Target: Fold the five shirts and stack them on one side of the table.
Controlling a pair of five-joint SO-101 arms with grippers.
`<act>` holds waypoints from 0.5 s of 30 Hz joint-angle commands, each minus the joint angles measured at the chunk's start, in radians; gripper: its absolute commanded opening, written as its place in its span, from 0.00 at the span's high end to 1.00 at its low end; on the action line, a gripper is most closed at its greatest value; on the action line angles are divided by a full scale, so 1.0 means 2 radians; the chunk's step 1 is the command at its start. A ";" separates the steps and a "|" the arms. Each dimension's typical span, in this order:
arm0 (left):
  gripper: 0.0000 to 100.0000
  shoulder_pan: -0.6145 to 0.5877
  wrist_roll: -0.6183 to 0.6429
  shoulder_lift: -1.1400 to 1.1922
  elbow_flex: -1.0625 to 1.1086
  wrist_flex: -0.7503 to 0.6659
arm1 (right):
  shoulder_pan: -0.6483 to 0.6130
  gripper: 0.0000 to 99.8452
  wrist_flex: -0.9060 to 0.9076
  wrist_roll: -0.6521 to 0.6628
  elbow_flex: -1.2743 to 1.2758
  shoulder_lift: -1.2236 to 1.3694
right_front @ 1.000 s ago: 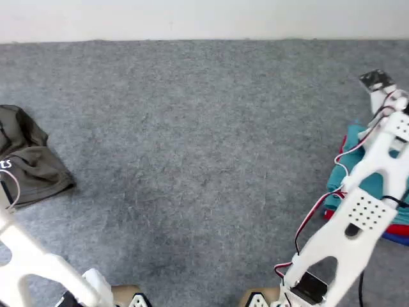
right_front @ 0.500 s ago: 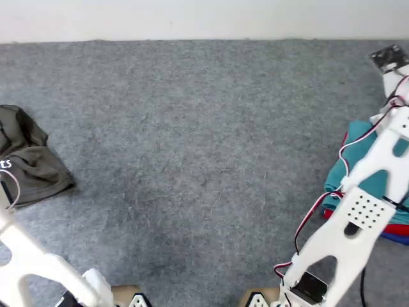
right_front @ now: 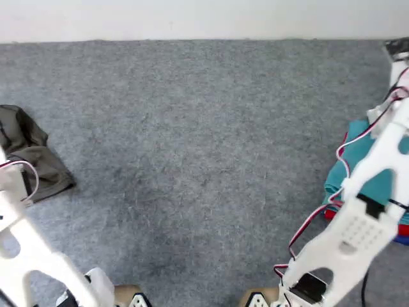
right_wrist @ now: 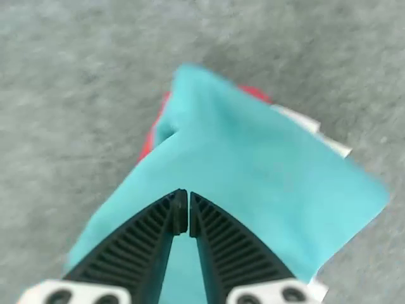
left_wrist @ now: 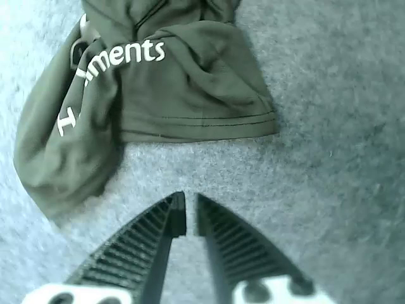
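Observation:
A crumpled dark olive shirt [right_front: 29, 160] with white lettering lies at the table's left edge, also in the left wrist view [left_wrist: 158, 88]. My left gripper [left_wrist: 188, 218] hovers shut over bare carpet just short of its hem, holding nothing. At the right edge sits a stack of folded shirts [right_front: 361, 176] with a teal shirt [right_wrist: 253, 171] on top and red [right_wrist: 253, 94] and white [right_wrist: 310, 123] layers showing beneath. My right gripper [right_wrist: 182, 215] is shut above the teal shirt, with nothing between its fingers.
Grey carpet [right_front: 204, 141] covers the table, wide open between the olive shirt and the stack. A white wall edge [right_front: 192, 19] runs along the far side. Both white arms rise from the near edge, one at the left [right_front: 25, 249] and one at the right [right_front: 358, 230].
The right arm has swung farther right and back over the stack. The left arm has shifted toward the olive shirt, covering its near part in the high view.

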 commanded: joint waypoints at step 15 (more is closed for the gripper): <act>0.78 0.047 -0.081 0.304 -0.144 -0.017 | -0.110 0.99 0.018 -0.012 0.542 -0.347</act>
